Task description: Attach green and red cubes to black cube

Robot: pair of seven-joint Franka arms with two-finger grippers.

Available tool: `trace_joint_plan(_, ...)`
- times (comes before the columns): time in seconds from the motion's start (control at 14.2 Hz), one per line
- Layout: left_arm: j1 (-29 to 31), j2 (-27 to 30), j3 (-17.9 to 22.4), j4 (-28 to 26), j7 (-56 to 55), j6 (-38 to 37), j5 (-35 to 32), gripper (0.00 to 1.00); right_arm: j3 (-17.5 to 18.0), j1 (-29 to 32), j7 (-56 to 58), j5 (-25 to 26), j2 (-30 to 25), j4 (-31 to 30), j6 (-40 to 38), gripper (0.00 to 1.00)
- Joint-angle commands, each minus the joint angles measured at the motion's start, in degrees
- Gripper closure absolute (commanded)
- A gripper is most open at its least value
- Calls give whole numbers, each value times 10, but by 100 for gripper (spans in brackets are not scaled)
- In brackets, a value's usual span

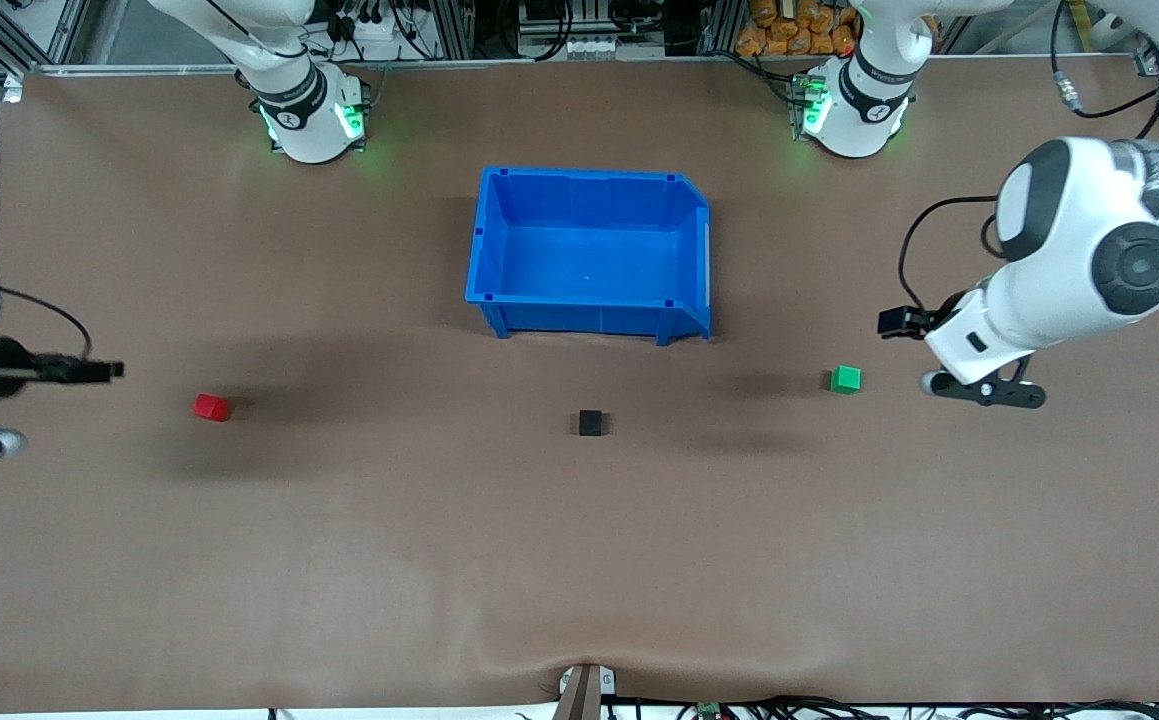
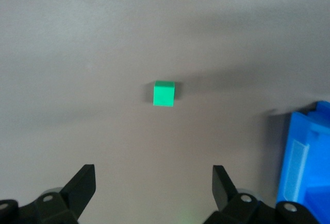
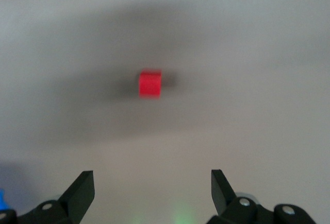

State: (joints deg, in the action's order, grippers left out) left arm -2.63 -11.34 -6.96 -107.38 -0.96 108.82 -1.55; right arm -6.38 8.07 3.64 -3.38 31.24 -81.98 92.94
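Currently, the black cube (image 1: 590, 423) sits on the brown tabletop (image 1: 579, 560), nearer to the front camera than the blue bin (image 1: 589, 252). The bin stands at mid-table, close to the arm bases.

The green cube (image 1: 846, 379) rests toward the left arm's end of the tabletop, well apart from the black cube. The red cube (image 1: 211, 406) rests toward the right arm's end, also well apart from the black cube. All three cubes lie separately; none touches another.

The left gripper (image 2: 153, 185) hangs in the air over the tabletop just beside the green cube (image 2: 164, 93), with its fingers spread wide and nothing between them. A corner of the blue bin (image 2: 309, 157) shows in the left wrist view.

The right gripper (image 3: 152, 188) hangs over the tabletop near the red cube (image 3: 150, 83), fingers likewise spread wide and holding nothing.
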Motion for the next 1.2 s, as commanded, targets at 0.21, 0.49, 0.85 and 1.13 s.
trace_joint_plan(0.21,8,-26,0,-173,5,290,6,0,8,-22,-113,2,122,17,116,0)
trace_joint_plan(0.49,6,-108,1,-221,3,466,6,0,8,-24,-114,-4,156,16,113,29)
trace_joint_plan(0.85,6,-140,1,-221,4,510,5,0,8,-20,-105,1,156,-10,115,33)
trace_joint_plan(1.13,6,-133,1,-221,6,508,5,0,8,-24,-116,-4,160,-26,113,92)
